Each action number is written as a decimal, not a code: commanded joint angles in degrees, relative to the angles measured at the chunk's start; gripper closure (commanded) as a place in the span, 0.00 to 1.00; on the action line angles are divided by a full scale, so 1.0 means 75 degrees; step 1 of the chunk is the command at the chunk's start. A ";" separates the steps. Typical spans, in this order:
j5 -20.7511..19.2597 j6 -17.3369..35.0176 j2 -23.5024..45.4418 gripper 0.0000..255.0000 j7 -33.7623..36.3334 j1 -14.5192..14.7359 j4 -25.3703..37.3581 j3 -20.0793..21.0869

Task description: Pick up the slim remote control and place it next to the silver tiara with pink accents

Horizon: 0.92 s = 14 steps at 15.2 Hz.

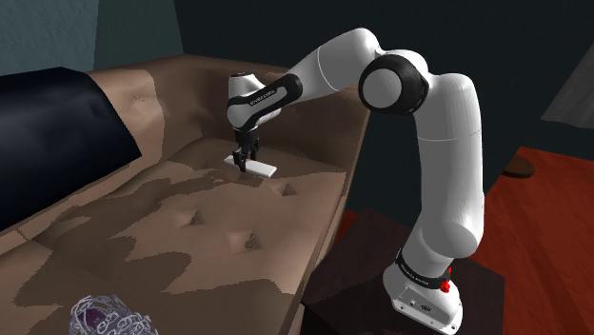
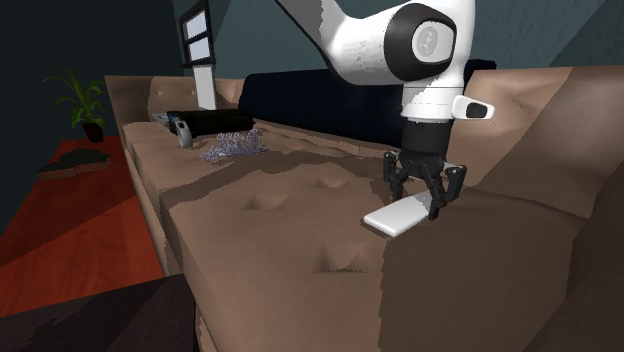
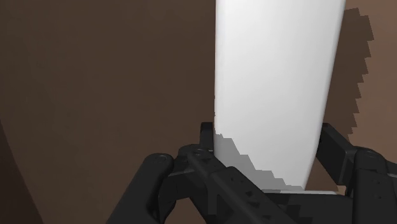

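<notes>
So the hand (image 3: 267, 137) is narrowed down onto one end of the slim remote (image 3: 277, 76), which is drawn plain white. In the wrist view the two black fingers (image 3: 207, 137) sit against its long edges, one each side, and the rest of the remote sticks out ahead of them over brown fabric. From the second exterior view the hand (image 2: 425, 200) points straight down and the remote (image 2: 395, 217) pokes out from the fingertips toward that view's left, a bit tilted. Honestly can't tell if it's resting on the cushion or just off it.

All this is on a tan tufted sofa (image 1: 190, 219). In the shoulder view the hand (image 1: 246, 160) and remote (image 1: 259, 167) are at the far end of the seat, close to the backrest.

The tiara (image 1: 107, 317) is well apart from the remote, down at the shoulder view's bottom-left edge on the same seat, silvery wirework with a purplish-pink stone. In the second exterior view the tiara (image 2: 232, 146) is farther along the sofa (image 2: 280, 230), with a small grey object (image 2: 183, 130) just beside it.

A dark navy cushion (image 1: 57, 133) lies along the backrest. There's a potted plant (image 2: 85, 100) and red floor (image 2: 70, 230) past the sofa's end.
</notes>
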 commanded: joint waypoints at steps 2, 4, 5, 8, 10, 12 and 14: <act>0.0000 0.0000 0.0002 1.00 0.0001 0.0001 -0.0004 0.0000; 0.0000 0.0000 0.0003 1.00 0.0001 0.0001 -0.0002 0.0000; 0.0000 0.0000 0.0003 1.00 0.0001 0.0001 -0.0002 0.0000; 0.0000 0.0000 0.0003 1.00 0.0001 0.0001 -0.0002 0.0000; 0.0001 -0.0081 -0.0045 1.00 -0.0001 0.0000 0.0031 0.0001; 0.0003 -0.0248 -0.0139 1.00 -0.0004 0.0000 0.0104 0.0002; 0.0006 -0.0419 -0.0225 1.00 -0.0006 -0.0001 0.0189 0.0003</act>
